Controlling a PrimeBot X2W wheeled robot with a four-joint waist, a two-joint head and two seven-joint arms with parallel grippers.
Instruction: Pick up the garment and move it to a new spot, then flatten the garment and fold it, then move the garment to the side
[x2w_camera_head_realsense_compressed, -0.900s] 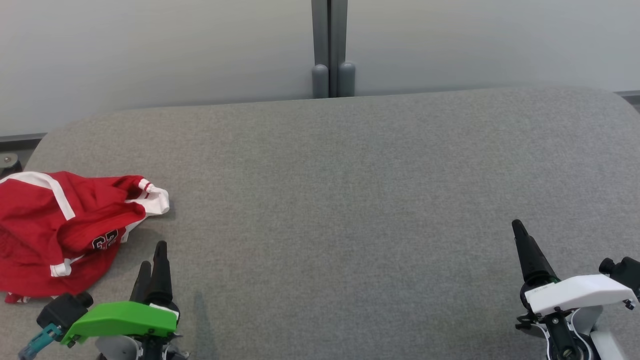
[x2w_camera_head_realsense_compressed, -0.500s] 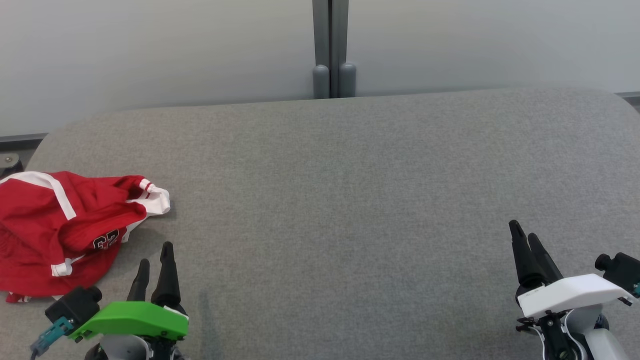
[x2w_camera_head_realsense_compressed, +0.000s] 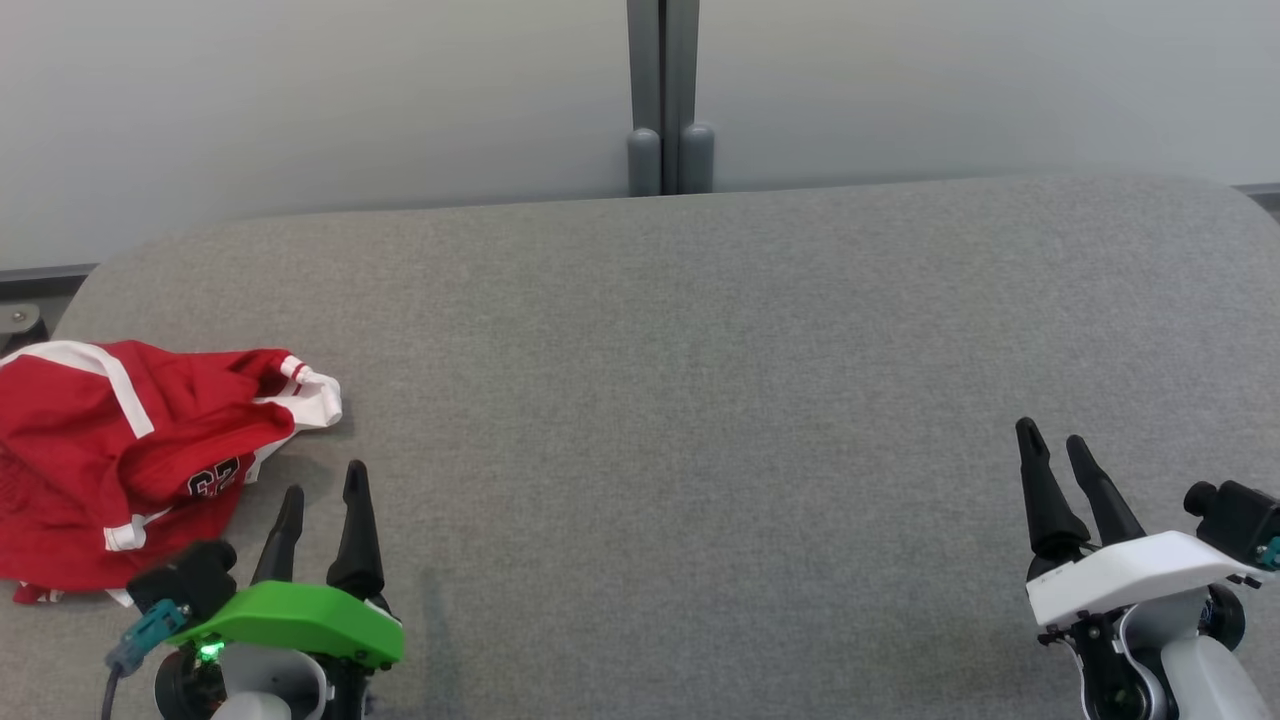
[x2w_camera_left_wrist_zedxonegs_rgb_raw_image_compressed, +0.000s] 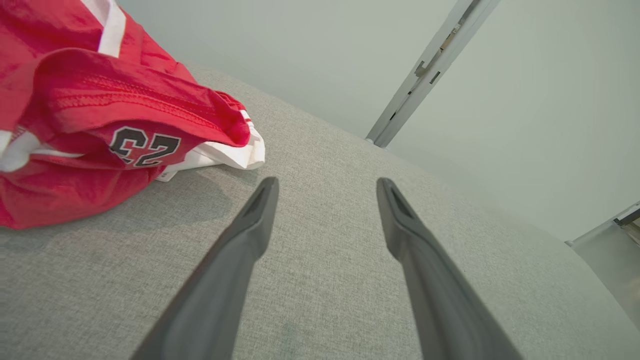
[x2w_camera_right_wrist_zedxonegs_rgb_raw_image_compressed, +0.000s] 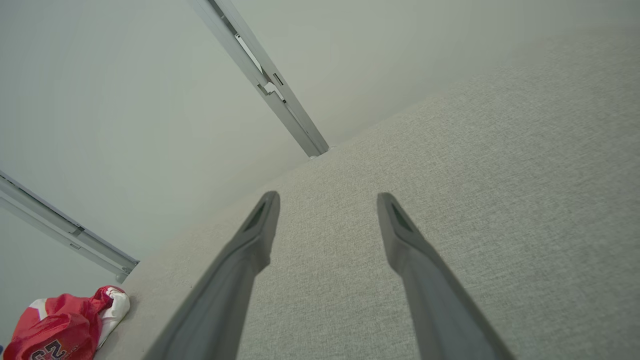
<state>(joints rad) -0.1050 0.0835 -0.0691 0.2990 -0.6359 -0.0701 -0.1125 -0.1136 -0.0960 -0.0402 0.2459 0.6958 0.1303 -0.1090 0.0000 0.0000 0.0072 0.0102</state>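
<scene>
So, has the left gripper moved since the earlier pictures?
Yes. The left gripper has shifted right, away from the red jersey, which lies where it did, and its fingers are still wide open.

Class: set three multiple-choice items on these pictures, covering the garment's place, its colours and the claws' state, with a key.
1. The garment lies on the grey surface's: A left side; B middle; C right side.
2. Its colours: A blue and yellow; B red with white; C black.
3. The left claw and right claw are: A open, empty; B shut; C holding the garment.
Key: 1A, it sits beside the left claw; 2B, red cloth, white bands; 3A, fingers apart, nothing between.
</scene>
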